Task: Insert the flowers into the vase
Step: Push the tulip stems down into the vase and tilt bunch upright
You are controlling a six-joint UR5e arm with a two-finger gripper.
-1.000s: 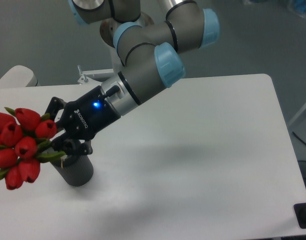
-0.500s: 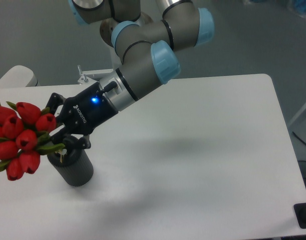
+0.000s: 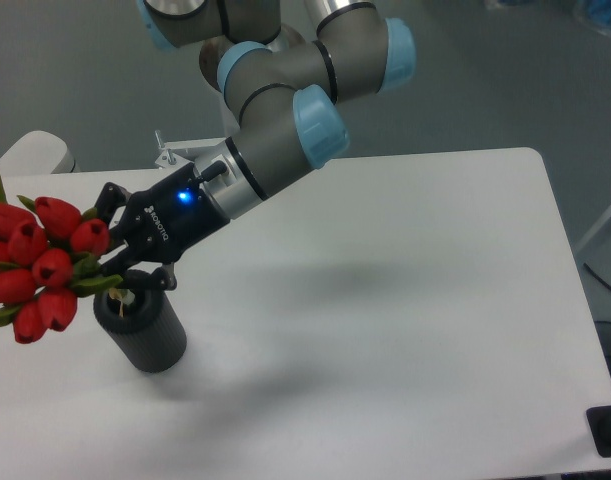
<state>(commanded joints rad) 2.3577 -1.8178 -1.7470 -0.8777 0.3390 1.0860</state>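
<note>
White table [image 3: 405, 300]; claw [image 3: 115, 265] moved flowers [image 3: 40, 265], uncovering vase [image 3: 143, 330] hole.

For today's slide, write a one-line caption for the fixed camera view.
Claw holds red tulips tilted over the dark grey vase on the white table.

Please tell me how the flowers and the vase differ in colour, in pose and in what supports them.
Colour: the flowers are red buds with green leaves; the vase is dark grey.
Pose: the flowers lie tilted, buds pointing left past the vase; the vase stands upright.
Support: the flowers hang in the air, gripped by the claw; the vase rests on the white table.
Both are at the table's left side.
</note>
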